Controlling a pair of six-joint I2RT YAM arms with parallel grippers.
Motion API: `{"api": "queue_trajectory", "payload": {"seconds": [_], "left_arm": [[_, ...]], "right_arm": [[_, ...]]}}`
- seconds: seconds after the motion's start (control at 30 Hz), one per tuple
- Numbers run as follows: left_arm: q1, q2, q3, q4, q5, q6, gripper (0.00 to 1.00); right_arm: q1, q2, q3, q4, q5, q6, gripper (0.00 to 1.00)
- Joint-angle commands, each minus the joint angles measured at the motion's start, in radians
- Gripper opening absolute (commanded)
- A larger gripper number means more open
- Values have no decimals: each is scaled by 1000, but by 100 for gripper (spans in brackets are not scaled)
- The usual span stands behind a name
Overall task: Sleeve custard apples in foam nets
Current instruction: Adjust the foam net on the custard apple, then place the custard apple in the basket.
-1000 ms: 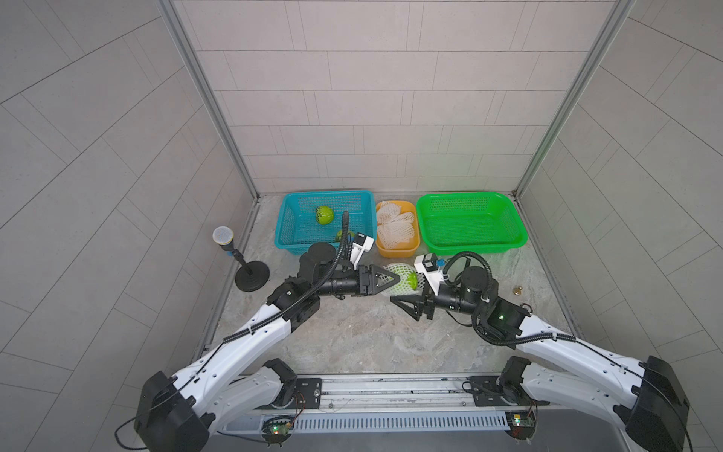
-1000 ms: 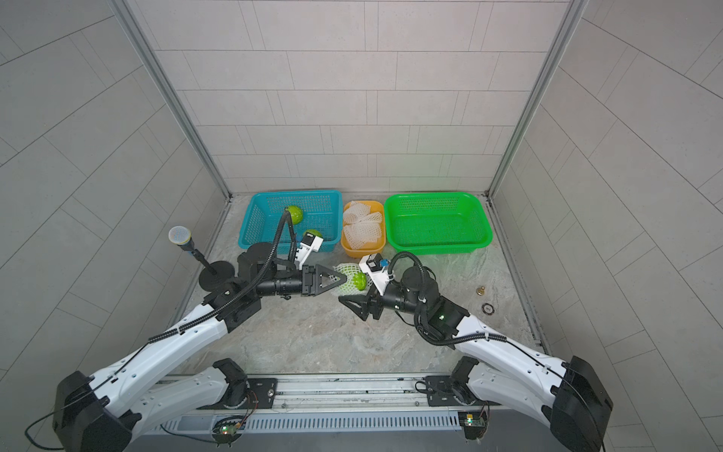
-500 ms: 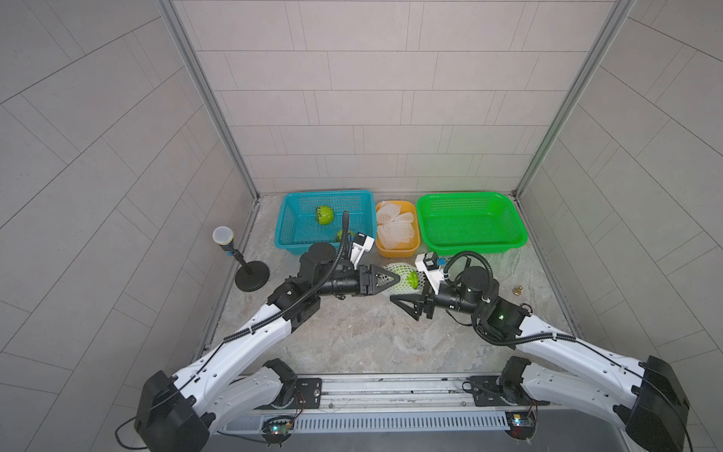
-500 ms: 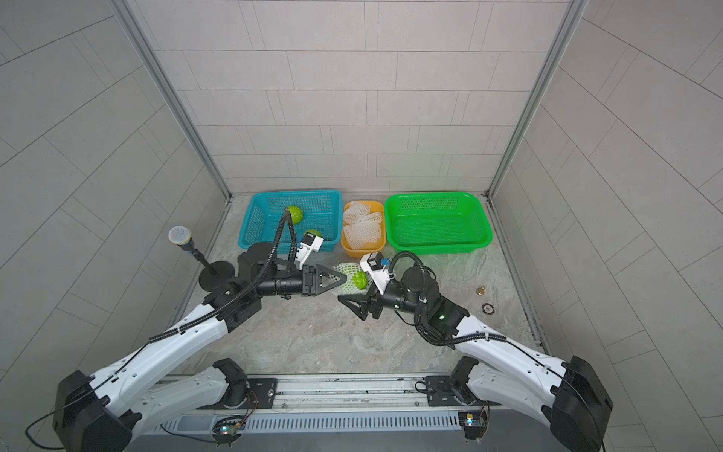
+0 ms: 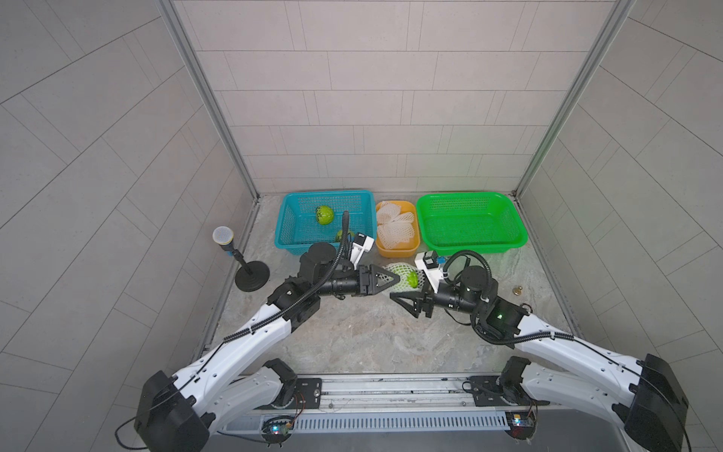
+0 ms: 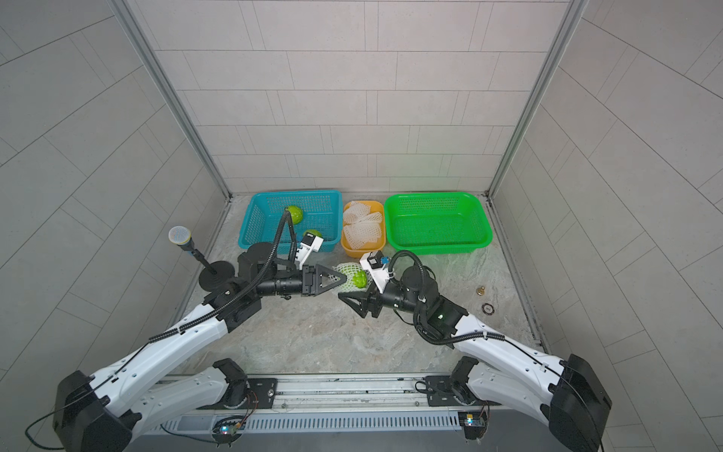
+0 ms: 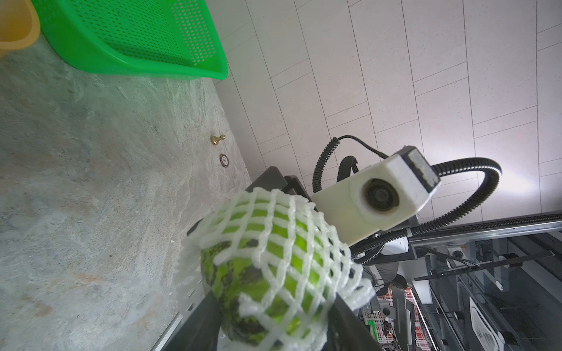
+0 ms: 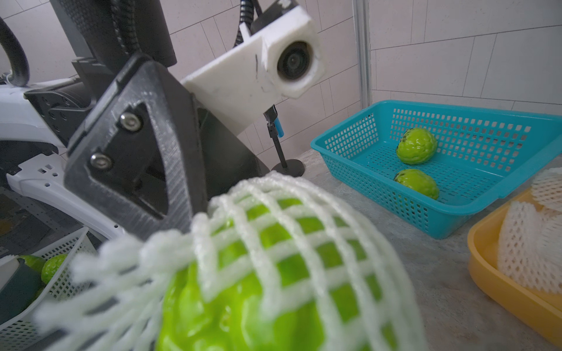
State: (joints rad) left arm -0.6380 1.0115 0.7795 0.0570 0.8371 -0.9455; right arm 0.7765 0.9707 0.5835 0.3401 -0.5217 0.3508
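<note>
One custard apple (image 5: 411, 279) hangs above the table between the two arms, partly inside a white foam net (image 5: 395, 269). My left gripper (image 5: 397, 278) is shut on this netted fruit (image 7: 231, 273), its black fingers (image 7: 206, 322) pressing both sides. My right gripper (image 5: 407, 293) reaches in from the other side with jaws wide. Its near finger (image 5: 407, 304) stands just in front of the fruit (image 8: 243, 304), and the far one is hidden. Two bare custard apples (image 5: 324, 215) (image 8: 418, 182) lie in the blue basket (image 5: 324, 193). Spare foam nets (image 5: 395, 225) fill the yellow tub (image 5: 397, 252).
A green basket (image 5: 469, 247) stands at the back right with nothing in it. At the left wall there is a microphone on a black stand (image 5: 250, 274). A small brass piece (image 5: 517, 290) and a dark disc (image 6: 488, 308) lie on the stone table to the right.
</note>
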Motion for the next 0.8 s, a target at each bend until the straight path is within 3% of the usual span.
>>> {"api": "queue_trajectory", "payload": {"seconds": [0.0, 0.1, 0.2, 0.5, 0.77], "left_arm": [[-5, -4, 18, -11, -18, 26, 68], [1, -17, 42, -53, -34, 52, 80], [23, -33, 52, -76, -54, 60, 86], [195, -149, -25, -81, -110, 3, 89], [202, -169, -71, -83, -103, -4, 89]], "right_arm": [[7, -9, 32, 54, 0, -6, 77], [6, -21, 32, 34, 11, -16, 77], [1, -38, 32, 18, 23, -21, 77], [-69, -99, 56, -77, 120, -46, 77], [-175, -79, 68, -44, 179, -29, 77]]}}
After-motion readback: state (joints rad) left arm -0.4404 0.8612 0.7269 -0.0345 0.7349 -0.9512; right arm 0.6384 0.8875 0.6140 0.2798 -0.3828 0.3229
